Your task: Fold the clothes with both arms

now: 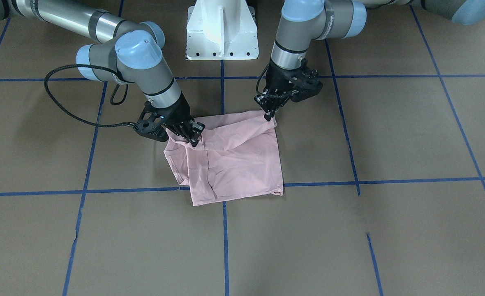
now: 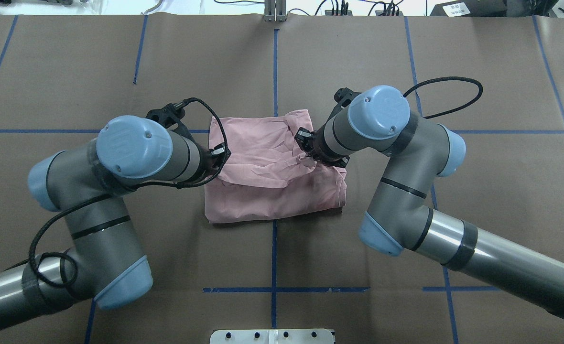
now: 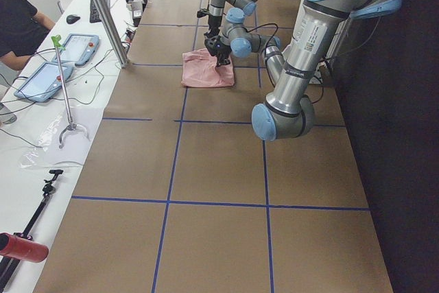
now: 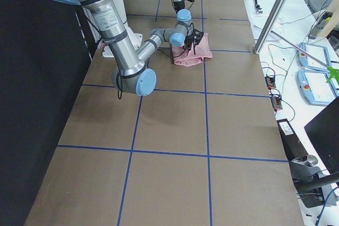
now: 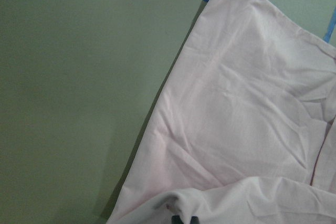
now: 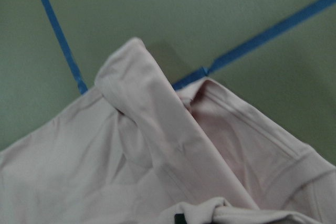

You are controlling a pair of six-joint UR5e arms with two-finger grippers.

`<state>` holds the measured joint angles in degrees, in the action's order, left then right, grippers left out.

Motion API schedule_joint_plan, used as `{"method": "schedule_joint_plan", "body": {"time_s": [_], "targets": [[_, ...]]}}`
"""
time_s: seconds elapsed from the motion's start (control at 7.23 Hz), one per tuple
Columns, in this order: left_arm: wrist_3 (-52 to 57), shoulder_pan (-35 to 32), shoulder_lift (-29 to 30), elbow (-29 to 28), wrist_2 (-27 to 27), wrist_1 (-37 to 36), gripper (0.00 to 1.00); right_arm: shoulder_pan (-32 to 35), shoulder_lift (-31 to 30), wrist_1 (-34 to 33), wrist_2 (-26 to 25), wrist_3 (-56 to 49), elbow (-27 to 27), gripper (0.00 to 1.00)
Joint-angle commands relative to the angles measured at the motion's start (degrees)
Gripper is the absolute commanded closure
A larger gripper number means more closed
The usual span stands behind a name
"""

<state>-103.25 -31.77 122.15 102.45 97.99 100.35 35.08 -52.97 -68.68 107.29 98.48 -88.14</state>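
Note:
The pale pink T-shirt (image 1: 234, 164) lies as a rumpled, roughly square fold in the middle of the brown table (image 1: 390, 135). My left gripper (image 1: 270, 115) is shut on the shirt's near corner, on the right in the front-facing view. My right gripper (image 1: 196, 139) is shut on a bunched edge at the opposite near corner. In the overhead view the shirt (image 2: 272, 191) lies between the left gripper (image 2: 221, 155) and the right gripper (image 2: 305, 145), with a layer lifted and creased between them. Both wrist views show pink cloth (image 5: 247, 119) (image 6: 157, 145) gathered at the fingertips.
The white pedestal base (image 1: 222, 33) stands just behind the shirt. Blue tape lines (image 2: 274, 71) grid the table. A side bench with tablets (image 3: 48, 77) and a seated person (image 3: 17, 18) runs along the far edge.

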Motion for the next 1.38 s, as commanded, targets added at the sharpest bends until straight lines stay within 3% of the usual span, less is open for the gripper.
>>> {"method": "schedule_joint_plan", "body": {"time_s": [0.0,0.14,0.55,0.83,0.97,1.24], "targets": [[4.7,-7.8,4.8,-16.1,0.1,10.6,0.35,5.5,11.3,6.1,0.2,-0.5,19.1,0.69],[9.4,-11.3,5.7,-18.3,0.2,11.1,0.00,7.1,13.4,10.3,-0.1,-0.9,25.5,0.01],[14.1,-13.0,5.6,-19.6,1.1,11.6,0.00,9.6,13.5,10.4,-0.8,-6.5,27.8,0.00],[19.6,-16.4,5.2,-19.3,5.8,11.6,0.00,14.2,12.7,9.3,3.6,-13.2,27.7,0.00],[24.4,-19.4,4.7,-18.8,10.4,11.2,0.00,17.4,11.8,5.7,7.1,-18.8,26.5,0.00],[37.8,-27.6,-2.0,-11.8,16.2,10.6,0.00,25.2,6.2,-9.3,11.5,-39.1,16.7,0.00]]}}
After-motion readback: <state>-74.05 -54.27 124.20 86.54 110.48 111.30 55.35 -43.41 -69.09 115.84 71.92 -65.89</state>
